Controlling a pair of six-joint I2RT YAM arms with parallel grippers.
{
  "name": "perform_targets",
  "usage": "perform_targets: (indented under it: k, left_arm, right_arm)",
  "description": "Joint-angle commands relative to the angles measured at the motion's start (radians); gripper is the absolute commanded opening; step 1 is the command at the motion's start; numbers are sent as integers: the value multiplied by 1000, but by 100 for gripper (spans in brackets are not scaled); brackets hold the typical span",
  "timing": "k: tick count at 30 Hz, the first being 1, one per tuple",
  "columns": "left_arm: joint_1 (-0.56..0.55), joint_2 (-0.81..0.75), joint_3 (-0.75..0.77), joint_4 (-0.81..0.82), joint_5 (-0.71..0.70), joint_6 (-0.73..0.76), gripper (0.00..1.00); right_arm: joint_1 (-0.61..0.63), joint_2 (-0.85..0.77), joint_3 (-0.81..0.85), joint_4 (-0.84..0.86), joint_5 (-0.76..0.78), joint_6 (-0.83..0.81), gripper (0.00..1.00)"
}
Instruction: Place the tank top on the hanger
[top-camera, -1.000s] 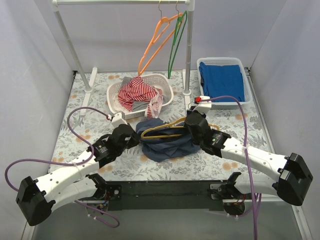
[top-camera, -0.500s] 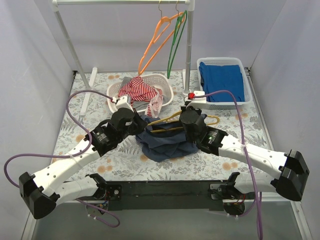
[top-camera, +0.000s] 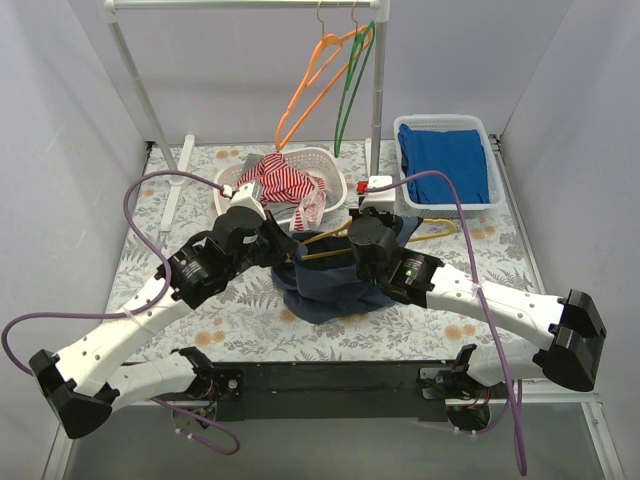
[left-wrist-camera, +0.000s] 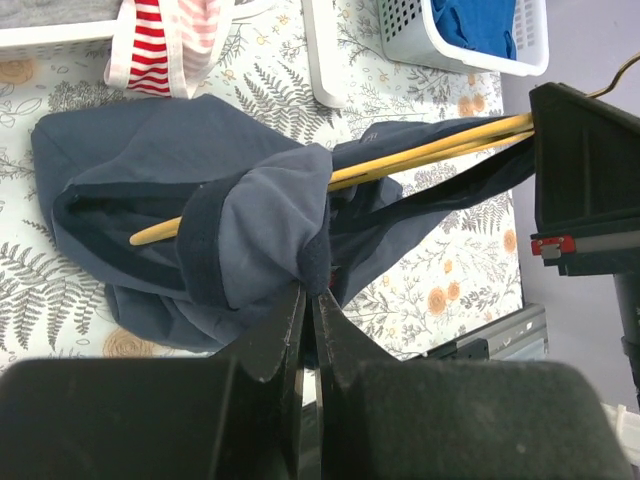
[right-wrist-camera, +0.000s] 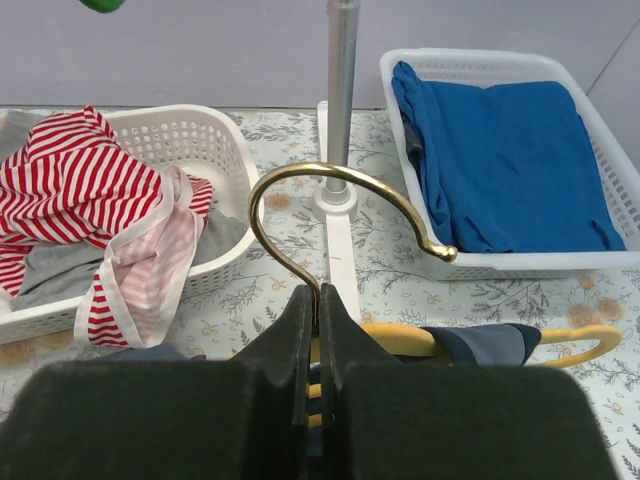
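Holding the hanger (right-wrist-camera: 335, 175) by its neck, the right fingers (right-wrist-camera: 317, 310) are pressed shut on it, probably to keep it steady above the bench (top-camera: 240, 325). One arm of the hanger is threaded through the tank top (left-wrist-camera: 200, 180), which hangs bunched under it. The left fingers (left-wrist-camera: 306, 315) are closed on a fold of the fabric just below the hanger, seemingly to draw the garment along it

Straight ahead of the right hand (right-wrist-camera: 318, 295) stands a rack post (right-wrist-camera: 340, 90). To its left, a white basket (right-wrist-camera: 205, 135) holds a red-and-white striped garment (right-wrist-camera: 70, 185). To its right, a second basket (right-wrist-camera: 520, 262) holds blue cloth (right-wrist-camera: 500, 150). An orange hanger (top-camera: 310, 85) and a green hanger (top-camera: 352, 85) hang beyond.
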Motion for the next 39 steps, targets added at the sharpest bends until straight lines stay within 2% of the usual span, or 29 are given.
perform_targets:
  k: [1,5,7,9,10,12,17,21,22,25,28,29,35,36,39]
  left_arm:
    - [1,-38,10,-24,28,-14,0]
    - [1,12,67,-11,31,8,0]
    - [1,49,91,-7,29,21,7]
    - [1,69,125,-5,32,35,20]
    - [1,77,133,0,34,41,24]
    - [1,75,151,27,36,58,29]
    - [1,94,202,21,23,100,32]
    - [1,48,232,-3,-4,162,49]
    - [1,34,246,-8,-6,175,56]
    - [1,-1,303,-48,-44,221,61]
    - [1,-43,366,-59,-76,261,63]
    - [1,-53,383,-47,-78,275,64]
    - [1,-73,544,16,-60,379,65]
    - [1,-75,553,30,-58,390,66]
    - [1,-67,608,55,-50,423,67]
  right_arm:
    - [3,-9,77,89,28,-60,1]
    - [61,25,129,89,20,-94,1]
    - [84,40,163,89,23,-112,1]
    - [114,51,195,89,19,-126,1]
    - [123,53,206,89,13,-132,1]
    - [143,60,218,89,5,-142,1]
    - [160,59,238,71,-33,-125,1]
    - [158,43,251,31,-73,-120,1]
    - [157,42,258,10,-86,-125,1]
    - [157,34,327,-88,-130,-131,1]
    - [157,23,459,-183,-208,-155,1]
    - [157,30,512,-264,-224,-161,1]
    - [157,117,988,-580,-377,-212,1]
    - [158,128,1113,-614,-415,-214,1]
    - [158,135,1240,-662,-446,-227,1]
